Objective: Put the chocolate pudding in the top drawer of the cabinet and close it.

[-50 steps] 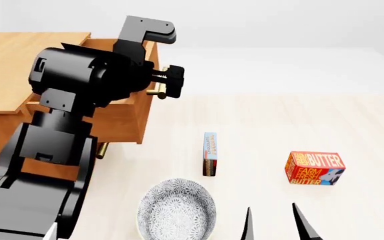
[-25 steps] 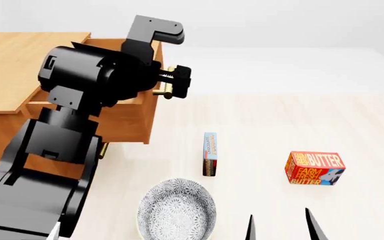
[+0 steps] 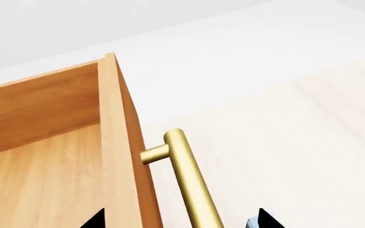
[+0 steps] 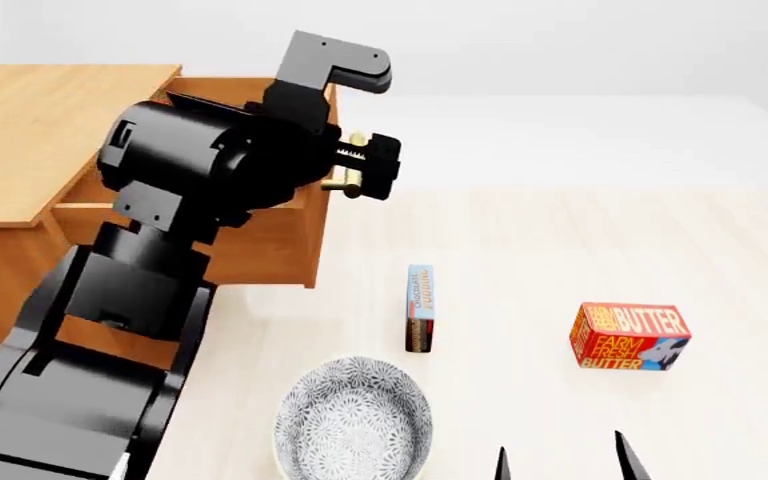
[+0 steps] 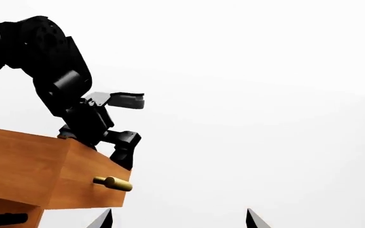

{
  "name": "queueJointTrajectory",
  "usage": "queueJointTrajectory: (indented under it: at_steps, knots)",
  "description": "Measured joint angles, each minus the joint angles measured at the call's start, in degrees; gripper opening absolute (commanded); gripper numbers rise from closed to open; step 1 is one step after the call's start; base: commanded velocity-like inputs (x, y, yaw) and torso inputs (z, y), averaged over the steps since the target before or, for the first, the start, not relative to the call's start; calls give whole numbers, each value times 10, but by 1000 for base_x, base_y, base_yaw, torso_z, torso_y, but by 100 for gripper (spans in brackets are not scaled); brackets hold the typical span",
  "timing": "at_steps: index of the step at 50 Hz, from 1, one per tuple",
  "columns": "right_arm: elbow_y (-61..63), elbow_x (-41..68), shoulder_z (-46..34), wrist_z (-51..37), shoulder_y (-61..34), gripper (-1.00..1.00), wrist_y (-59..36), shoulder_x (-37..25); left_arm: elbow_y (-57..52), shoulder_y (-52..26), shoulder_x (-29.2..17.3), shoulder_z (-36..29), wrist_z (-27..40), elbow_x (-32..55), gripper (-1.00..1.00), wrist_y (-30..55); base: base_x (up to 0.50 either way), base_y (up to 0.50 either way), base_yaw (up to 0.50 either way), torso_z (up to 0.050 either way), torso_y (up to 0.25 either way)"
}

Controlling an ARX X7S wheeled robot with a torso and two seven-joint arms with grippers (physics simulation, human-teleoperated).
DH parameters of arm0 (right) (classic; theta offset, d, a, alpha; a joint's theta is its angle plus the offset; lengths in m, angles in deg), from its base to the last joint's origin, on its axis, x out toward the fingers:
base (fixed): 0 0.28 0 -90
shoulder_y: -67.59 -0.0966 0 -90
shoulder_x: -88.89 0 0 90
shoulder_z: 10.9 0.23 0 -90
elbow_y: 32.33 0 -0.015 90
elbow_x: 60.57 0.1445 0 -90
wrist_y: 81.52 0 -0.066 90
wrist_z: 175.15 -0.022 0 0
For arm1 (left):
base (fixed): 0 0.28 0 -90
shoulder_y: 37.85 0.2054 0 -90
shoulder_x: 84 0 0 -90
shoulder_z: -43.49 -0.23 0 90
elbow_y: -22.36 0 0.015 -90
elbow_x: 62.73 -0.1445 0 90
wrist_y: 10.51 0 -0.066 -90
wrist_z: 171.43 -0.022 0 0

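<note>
The boxy orange-brown wood-grain cabinet [image 4: 17,150] stands leftmost, its light-brown wooden top drawer [image 4: 271,235] pulled out. The left pincer [image 4: 357,170] is open around that drawer's brass bar handle [image 3: 189,183]. Right of and below this pincer, the slim blue-and-brown chocolate pudding carton [image 4: 420,308] lies on the pale worktop [image 4: 558,240]. The right pincer [image 4: 560,465], nearer than the pudding, has its tips apart, holding nothing.
</note>
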Motion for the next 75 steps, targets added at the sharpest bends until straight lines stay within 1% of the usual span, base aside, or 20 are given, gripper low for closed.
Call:
queueJointTrajectory:
  at_steps: [7, 18, 25, 35, 45, 53, 59, 75]
  knots:
    - [-1, -4, -12, -12, -6, 100, -4, -7, -22, 4, -8, -25, 29, 31, 100, 0, 0, 0, 0, 0, 0]
    - [-4, -11, -25, -32, -8, 100, -4, -17, -78, 13, -29, -42, 88, 98, 100, 11, 0, 0, 0, 0, 2]
    - [-7, -15, -35, -42, -12, 100, -5, -22, -145, -4, -34, -27, 113, 166, 100, 14, 0, 0, 0, 0, 0]
    - [-8, -17, -49, -52, -20, 100, -11, -28, -231, -27, -43, -3, 152, 222, 100, 29, 0, 0, 0, 0, 0]
    - [-4, -15, -59, -56, -26, 100, -21, -32, -275, -28, -45, -3, 162, 243, 100, 20, 0, 0, 0, 0, 0]
    - [0, -17, -62, -63, -28, 100, -26, -35, -300, -10, -33, -17, 162, 251, 100, 4, 0, 0, 0, 0, 0]
    - [15, -34, -37, -86, -15, 100, -44, -31, -318, 8, -19, -32, 167, 259, 100, -5, 0, 0, 0, 0, 0]
    - [79, -106, 85, -165, 56, 100, -154, -7, -312, 26, 1, -69, 172, 266, 100, -40, 0, 0, 0, 0, 0]
